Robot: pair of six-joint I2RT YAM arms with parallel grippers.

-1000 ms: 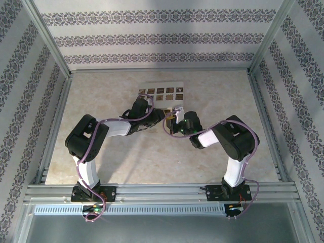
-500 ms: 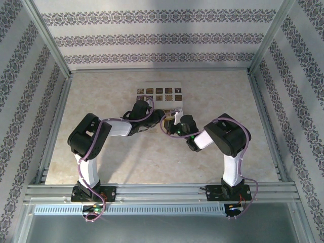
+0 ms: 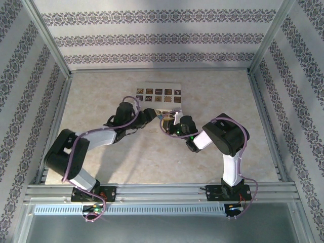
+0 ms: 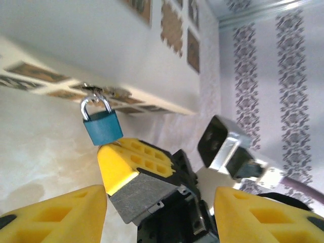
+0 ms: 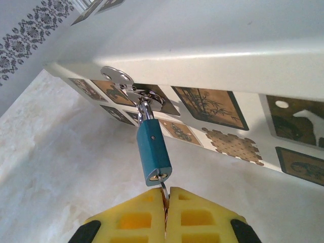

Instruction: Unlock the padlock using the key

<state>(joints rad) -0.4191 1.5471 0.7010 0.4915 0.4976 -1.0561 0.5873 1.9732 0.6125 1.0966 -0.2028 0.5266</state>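
"How many locks were there?"
"One small blue padlock with a silver shackle, one thin silver key, and one white box with patterned tiles."
"And the robot?"
"Two black-and-white robot arms: the left arm and the right arm."

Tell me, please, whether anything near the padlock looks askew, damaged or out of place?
Nothing stands out. The blue padlock hangs from the hasp on the patterned box, with the key in its keyhole, pinched between the right fingers. The left fingers stand open, apart from it.
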